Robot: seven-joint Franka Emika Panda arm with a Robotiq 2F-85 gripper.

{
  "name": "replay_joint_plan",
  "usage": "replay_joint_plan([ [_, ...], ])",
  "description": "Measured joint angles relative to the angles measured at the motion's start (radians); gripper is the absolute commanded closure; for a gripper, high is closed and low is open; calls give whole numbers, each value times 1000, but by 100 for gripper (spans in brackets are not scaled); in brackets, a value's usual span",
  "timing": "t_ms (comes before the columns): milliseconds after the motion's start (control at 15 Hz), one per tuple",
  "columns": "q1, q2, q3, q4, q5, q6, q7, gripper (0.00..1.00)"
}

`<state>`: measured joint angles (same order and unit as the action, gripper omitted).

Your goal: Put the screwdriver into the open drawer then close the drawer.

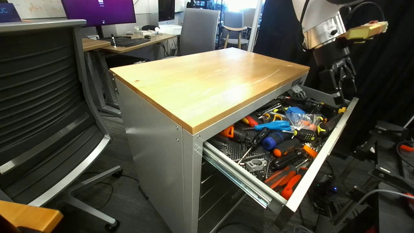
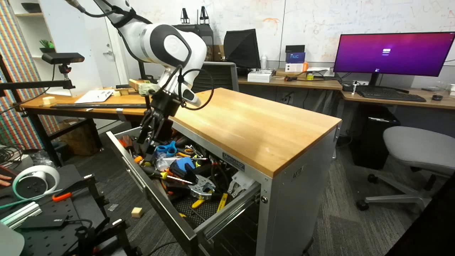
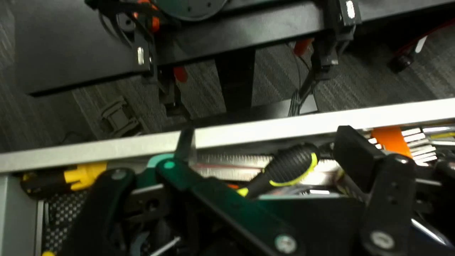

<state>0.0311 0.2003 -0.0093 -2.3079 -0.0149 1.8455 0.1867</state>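
Two exterior views showed me the drawer (image 1: pixel 319 158) pulled out and heaped with tools (image 1: pixel 286 147); only the wrist view brought a stubby black-and-yellow screwdriver (image 3: pixel 289 165) close, right of the frame's centre, just inside the drawer's front. Whether it was the one in question, among so many, I could not tell. In the upper left of an exterior view the white arm (image 2: pixel 195 46) hung bent, its gripper (image 2: pixel 146 145) pointing down over the drawer. The fingers (image 3: pixel 355 160) stood wide apart, the screwdriver showing in the gap.
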Motion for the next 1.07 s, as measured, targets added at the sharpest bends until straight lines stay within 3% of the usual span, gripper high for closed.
replay_joint_plan([
  [67,-13,1,-5,-19,6,-16,-9,0],
  [133,-24,3,-9,-38,7,-24,-15,25],
  [267,-37,11,-14,-66,7,-25,-18,27],
  [867,-15,34,-10,-126,-13,95,30,97],
  [1067,-9,56,-9,-143,-13,118,47,100],
])
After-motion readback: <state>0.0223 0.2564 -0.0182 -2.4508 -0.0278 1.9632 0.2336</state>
